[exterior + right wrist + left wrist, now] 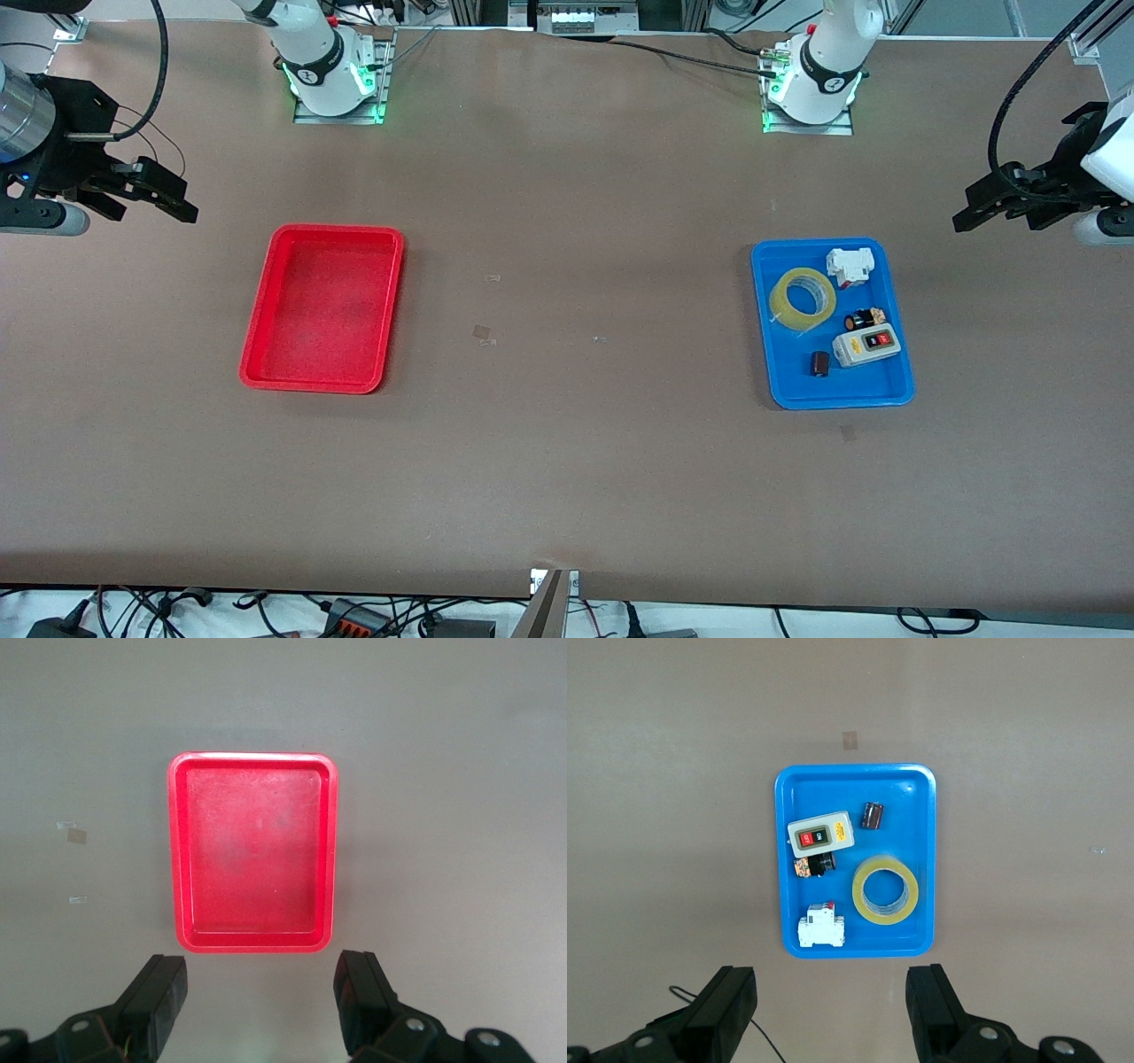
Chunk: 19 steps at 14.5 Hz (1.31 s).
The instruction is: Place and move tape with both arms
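Note:
The tape (803, 299), a translucent yellowish ring, lies flat in the blue tray (788, 390) toward the left arm's end of the table; it also shows in the left wrist view (886, 890). My left gripper (974, 211) hangs open and empty high over the bare table beside the blue tray; in its wrist view (831, 1010) the jaws stand wide apart. My right gripper (173, 197) hangs open and empty high over the table beside the red tray (266, 377); its wrist view (261, 1005) shows the jaws wide apart with the red tray in view.
In the blue tray with the tape are a grey switch box (866, 346), a white breaker (849, 265), a small black-and-orange part (866, 318) and a dark capacitor (819, 363). The red tray (182, 859) holds nothing. Small tape scraps (483, 333) lie mid-table.

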### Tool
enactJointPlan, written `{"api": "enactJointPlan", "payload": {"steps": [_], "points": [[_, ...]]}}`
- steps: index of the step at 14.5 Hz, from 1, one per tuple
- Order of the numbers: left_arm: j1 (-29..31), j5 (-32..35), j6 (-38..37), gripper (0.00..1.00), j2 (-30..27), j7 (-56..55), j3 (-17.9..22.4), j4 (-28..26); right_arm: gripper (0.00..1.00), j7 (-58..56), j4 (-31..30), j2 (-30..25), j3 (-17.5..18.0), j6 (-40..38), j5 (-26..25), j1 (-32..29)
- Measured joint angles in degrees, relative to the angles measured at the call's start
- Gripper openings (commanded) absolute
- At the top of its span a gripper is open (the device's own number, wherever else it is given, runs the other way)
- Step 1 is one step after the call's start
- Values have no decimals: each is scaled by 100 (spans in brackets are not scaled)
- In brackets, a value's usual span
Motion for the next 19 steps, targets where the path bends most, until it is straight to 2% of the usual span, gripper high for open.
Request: {"api": "enactJointPlan", "payload": {"steps": [13,16,19], "points": [[-58,0,-58,100,55,-11,-36,-43,98,0,3,0,0,34,-3,7],[20,3,-370,100,323,-43,35,-139,98,0,3,0,0,37,-3,7],[155,4,-310,100,667,-43,72,-209,98,0,4,0,0,42,-3,7]]}}
